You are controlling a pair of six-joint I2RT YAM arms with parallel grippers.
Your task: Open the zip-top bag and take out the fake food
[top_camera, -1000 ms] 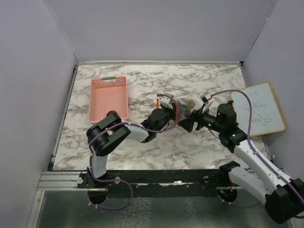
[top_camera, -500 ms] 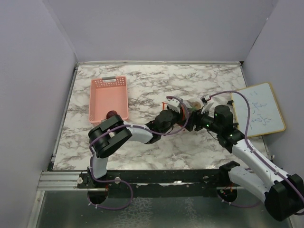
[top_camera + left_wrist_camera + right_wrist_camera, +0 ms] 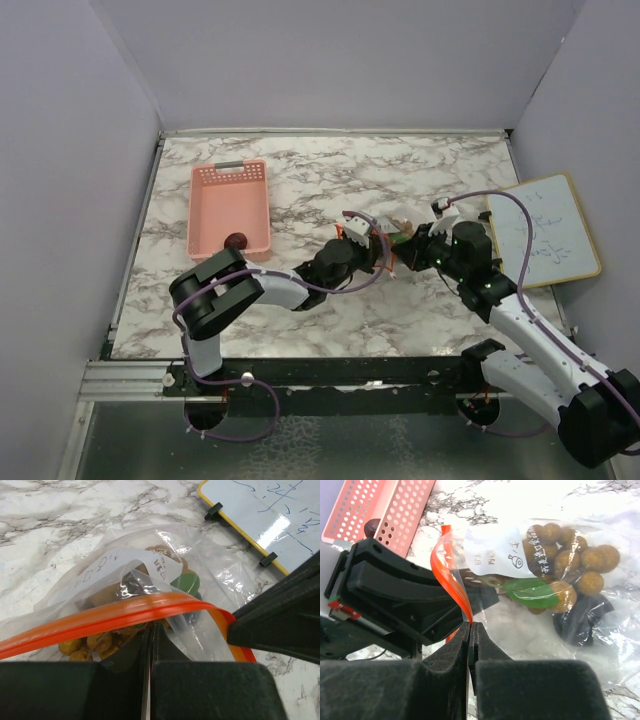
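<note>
Marble table, pink basket far-left, whiteboard at the right edge.

Zip-top bag mid-table, between the two wrists, roughly as far from the basket as from the whiteboard. Mouth end turned toward the left arm and held up, belly apparently resting on the marble. The seal has parted.

Handling, as a guess: thin crinkly film, light, floppy, slick. No stiffness anywhere except the zip strip, so grab there and only there. Best to take one lip per claw and pull apart across the seal. Pinching bare film likely means slip or stretch. Too little weight inside to anchor it, so expect the whole bag to drag rather than open if only one side is pulled.

Arms: both folded inward from their bases, wrists nose to nose over the bag. Left elbow tucked low and to the left, forearm running right. Right forearm reaching diagonally up-left.

Left gripper: jaws together, poked into the bag's open mouth, between the orange lips.
Right gripper: jaws together, nipped on the strip's edge just beside the left claw.

Inside the bag: golden-brown grape bunch, green leaf, white paper label, plus something dark below the bunch, not identifiable.

Maroon fruit outside the bag, at the basket's near corner.
</note>
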